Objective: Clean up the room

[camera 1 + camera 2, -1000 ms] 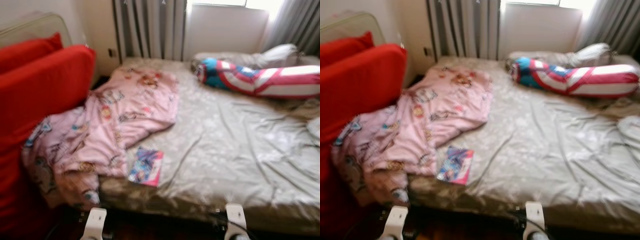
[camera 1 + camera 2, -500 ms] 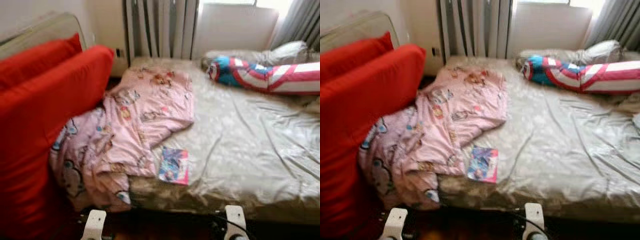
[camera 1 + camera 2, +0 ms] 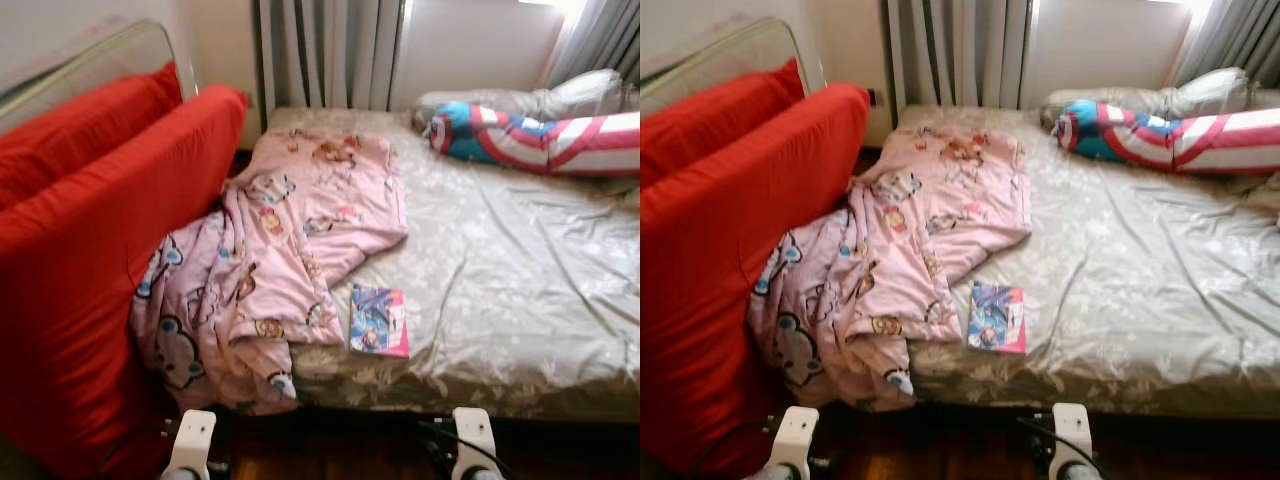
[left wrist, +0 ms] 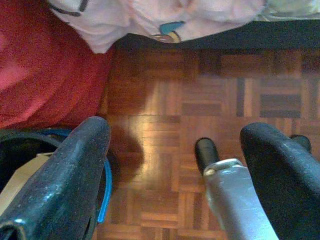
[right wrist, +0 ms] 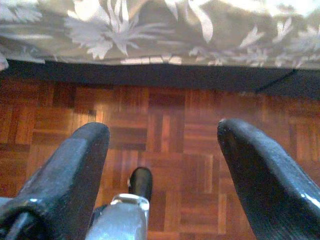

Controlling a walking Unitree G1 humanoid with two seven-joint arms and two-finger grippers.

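Observation:
A pink cartoon-print blanket [image 3: 290, 250] lies crumpled on the left part of the bed [image 3: 500, 290] and hangs over its near corner. A colourful book [image 3: 379, 320] rests on the grey floral sheet beside the blanket, close to the front edge. Both arms hang low in front of the bed. My left gripper [image 4: 175, 175] is open above the parquet floor near the blanket's hanging corner. My right gripper [image 5: 162, 170] is open above the floor just before the sheet's edge. Neither holds anything.
A red mattress or cushion [image 3: 90, 250] stands upright against the bed's left side. A long red, white and blue bolster [image 3: 540, 140] and a grey pillow [image 3: 560, 95] lie at the head. Curtains [image 3: 330, 50] hang behind. A black bin with a blue rim stands on the floor.
The whole picture has shifted right, so the camera has moved sideways to the left. The blanket, book and pillows lie as before.

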